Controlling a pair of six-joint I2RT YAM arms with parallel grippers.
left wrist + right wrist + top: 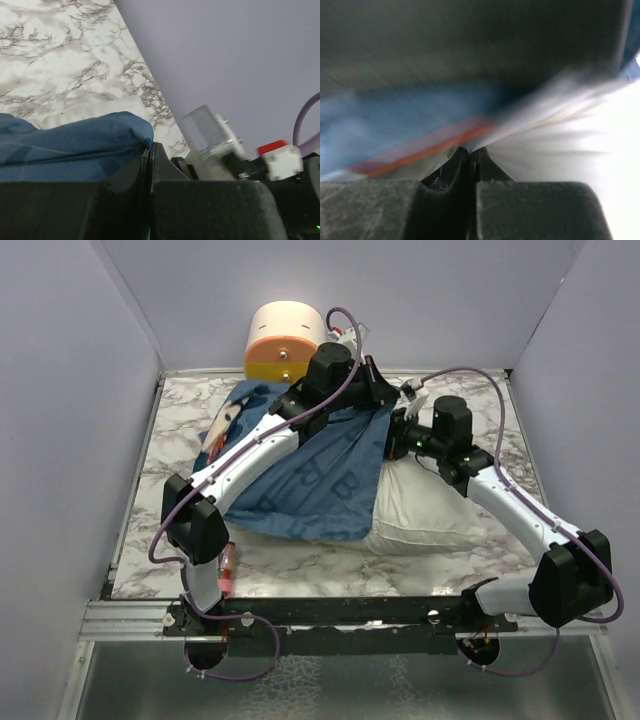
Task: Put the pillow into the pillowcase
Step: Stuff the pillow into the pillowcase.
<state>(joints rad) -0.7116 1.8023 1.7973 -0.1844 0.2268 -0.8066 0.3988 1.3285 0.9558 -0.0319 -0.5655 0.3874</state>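
Both are clenched: left gripper (150, 147) pinches the pillowcase (75, 145) edge, right gripper (469, 151) catch lost in blur, pillow (430, 512) partly covered.

A plump white pillow (425, 508) lies on the table. A blue printed pillowcase (310, 475) covers its left part.

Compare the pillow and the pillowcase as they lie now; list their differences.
Colour: the pillow is plain white, the pillowcase blue with darker letters. Build: the pillow is plump and thick, the pillowcase thin, creased cloth. Pose: the pillowcase covers the pillow's left part in the top view; the pillow's right part lies bare. Both are soft fabric on the marble table.
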